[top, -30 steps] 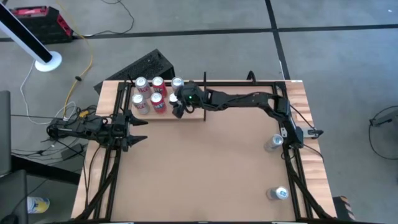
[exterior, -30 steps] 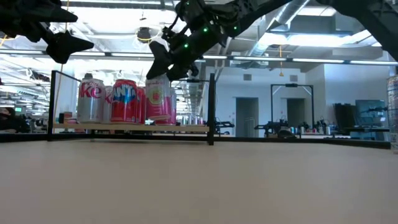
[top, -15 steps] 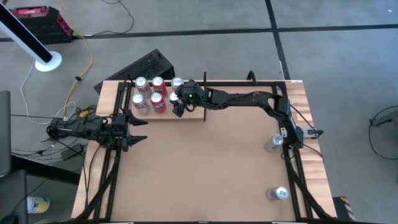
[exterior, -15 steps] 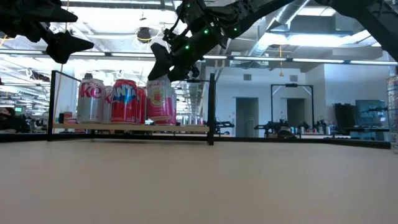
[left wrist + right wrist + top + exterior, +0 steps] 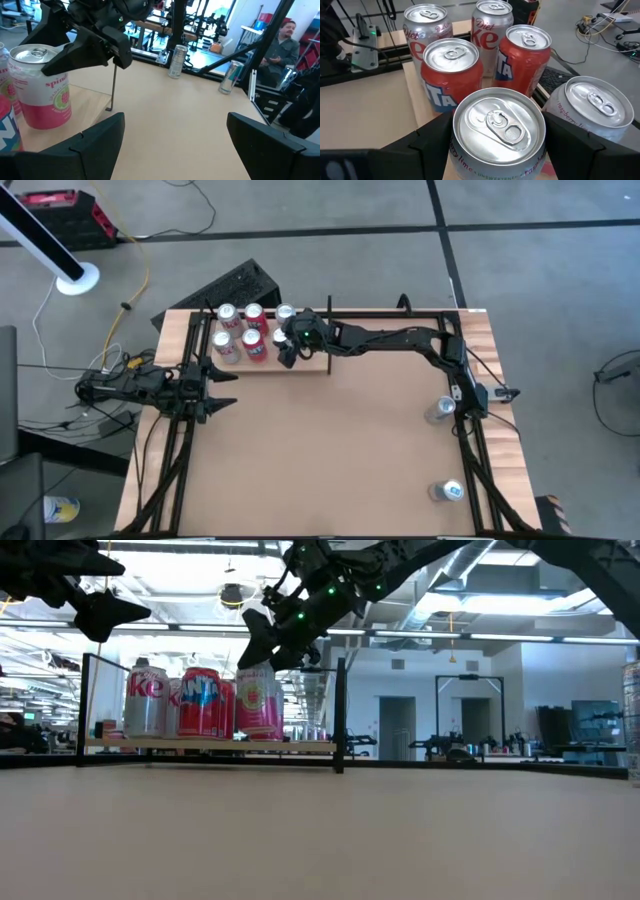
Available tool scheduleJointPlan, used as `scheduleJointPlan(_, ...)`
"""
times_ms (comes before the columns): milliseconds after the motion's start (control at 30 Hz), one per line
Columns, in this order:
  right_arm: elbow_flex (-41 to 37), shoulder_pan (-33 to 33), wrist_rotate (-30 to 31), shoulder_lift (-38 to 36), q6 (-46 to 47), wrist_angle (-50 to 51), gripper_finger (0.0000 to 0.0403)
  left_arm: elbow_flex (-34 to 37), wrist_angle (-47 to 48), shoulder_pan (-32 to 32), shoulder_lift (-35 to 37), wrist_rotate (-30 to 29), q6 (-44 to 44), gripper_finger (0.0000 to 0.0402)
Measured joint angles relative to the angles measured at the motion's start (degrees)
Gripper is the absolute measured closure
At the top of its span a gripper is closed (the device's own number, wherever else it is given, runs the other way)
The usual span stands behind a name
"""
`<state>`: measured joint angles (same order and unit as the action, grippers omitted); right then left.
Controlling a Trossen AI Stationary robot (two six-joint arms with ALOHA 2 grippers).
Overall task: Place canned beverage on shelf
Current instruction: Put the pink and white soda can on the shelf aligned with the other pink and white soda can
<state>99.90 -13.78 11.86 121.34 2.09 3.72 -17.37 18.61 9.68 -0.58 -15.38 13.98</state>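
Placement is finishing: right gripper (image 5: 495, 145) fingers are straddling the pink-and-white aluminium can (image 5: 497, 132) standing on the pale wooden shelf (image 5: 310, 362), still gripping it, needing to open before lifting clear, while left gripper (image 5: 222, 388) is waiting open-fingered at the bench edge.

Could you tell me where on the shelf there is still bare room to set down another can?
The shelf is bare at its end by the black upright, beside the pink can under the right gripper. The other end is crowded with five cans. The wide table in front is free between both arms.
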Motion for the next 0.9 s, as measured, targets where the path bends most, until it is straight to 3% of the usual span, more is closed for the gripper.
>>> scheduleJointPlan(367, -0.1, 0.2, -1.3, 3.3, -0.9, -4.1, 0.0107, 0.0, 0.2, 0.0, 0.0, 0.1, 0.0, 0.0065)
scheduleJointPlan(900, -0.2, 0.1, -1.5, 3.0, -2.1, -1.2, 0.0107, 0.0, 0.4, 0.0, 0.0, 1.4, 0.2, 0.0065)
